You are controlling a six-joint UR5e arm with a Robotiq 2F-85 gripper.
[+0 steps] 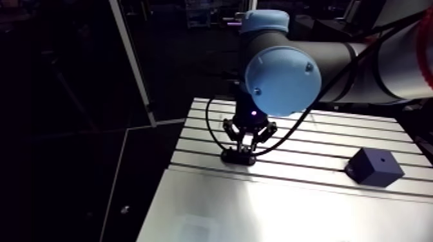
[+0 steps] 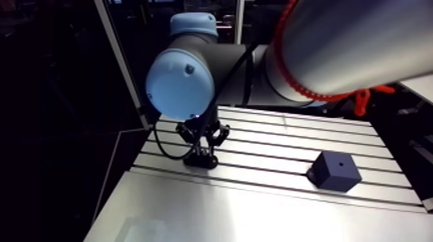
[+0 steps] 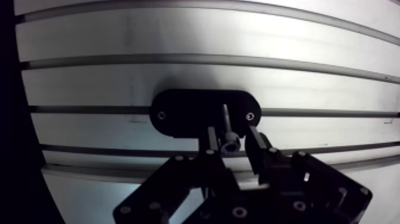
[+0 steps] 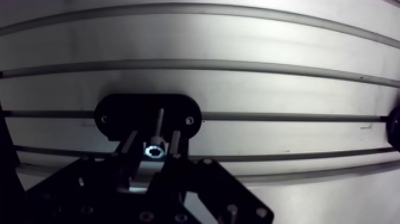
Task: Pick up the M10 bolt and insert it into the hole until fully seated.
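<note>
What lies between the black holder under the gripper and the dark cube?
Nothing. The arm view shows only bare slotted table from the holder to the cube.

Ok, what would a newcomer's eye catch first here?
First the claw, down at the table's near end, open around the bolt that stands in a black oval holder on the slotted table. Then the dark cube with a hole on top, well apart along the table.
</note>
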